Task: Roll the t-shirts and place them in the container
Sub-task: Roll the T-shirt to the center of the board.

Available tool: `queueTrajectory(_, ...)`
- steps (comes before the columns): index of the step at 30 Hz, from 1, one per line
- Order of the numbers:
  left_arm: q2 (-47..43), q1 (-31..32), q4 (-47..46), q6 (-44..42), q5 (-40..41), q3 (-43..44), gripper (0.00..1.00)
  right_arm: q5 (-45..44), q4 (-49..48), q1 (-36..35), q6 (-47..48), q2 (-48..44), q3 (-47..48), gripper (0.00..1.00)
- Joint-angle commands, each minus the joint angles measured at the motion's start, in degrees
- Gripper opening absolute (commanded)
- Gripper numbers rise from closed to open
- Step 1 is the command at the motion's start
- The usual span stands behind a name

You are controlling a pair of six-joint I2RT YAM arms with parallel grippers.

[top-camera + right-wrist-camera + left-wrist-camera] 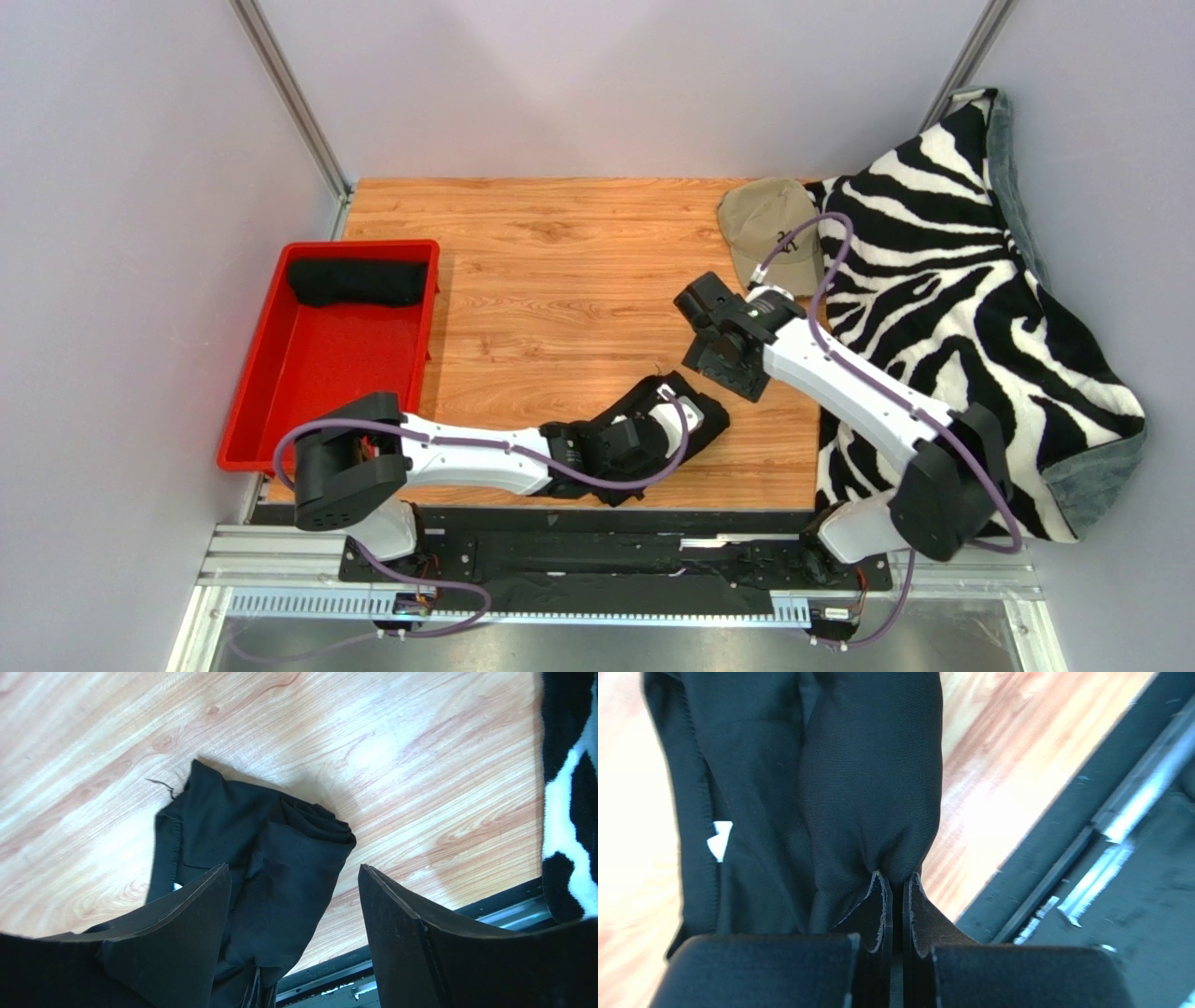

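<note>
The left arm (470,451) and right arm (856,381) have white link shells between bulky black joint housings, each with a purple cable (838,263) looping alongside. The left claw (896,882) has matte black fingers with pale, frayed edges. The right claw (293,871) has broad black wedge-shaped fingers.

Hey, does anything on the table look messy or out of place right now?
The black cotton t-shirt at the near edge of the wooden table is a loose, crumpled bundle rather than a tidy roll, pinched in the left gripper, with a stray thread at its hem. The zebra-striped blanket spills over the right edge.
</note>
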State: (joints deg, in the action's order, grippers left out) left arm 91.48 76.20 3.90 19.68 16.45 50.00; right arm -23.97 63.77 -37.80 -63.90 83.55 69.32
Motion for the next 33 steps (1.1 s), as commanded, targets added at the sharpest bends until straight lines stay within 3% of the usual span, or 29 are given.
queueTrajectory(1, -3.85, -5.17, -5.03, 7.89, -15.79, -3.58, 0.00, -2.67, -5.13, 0.10, -2.55, -7.77, -5.75, 0.72)
queueTrajectory(7, -4.47, -12.73, -10.13, 15.46, -30.21, -8.16, 0.00, -2.75, -13.31, -2.09, -4.74, -17.61, -15.43, 0.71)
queueTrajectory(15, -1.31, -24.16, -19.81, 27.24, -47.98, -13.52, 0.00, -4.51, -19.20, -9.30, -10.36, -20.53, -23.61, 0.70)
queueTrajectory(27, 5.54, -31.11, -27.10, 35.16, -60.47, -14.84, 0.00, -5.74, -23.86, -13.26, -13.27, -12.54, -23.97, 0.70)
queueTrajectory(33, 7.31, -32.35, -29.03, 36.57, -62.23, -15.11, 0.00, -5.83, -25.01, -13.35, -12.74, -8.41, -23.09, 0.70)
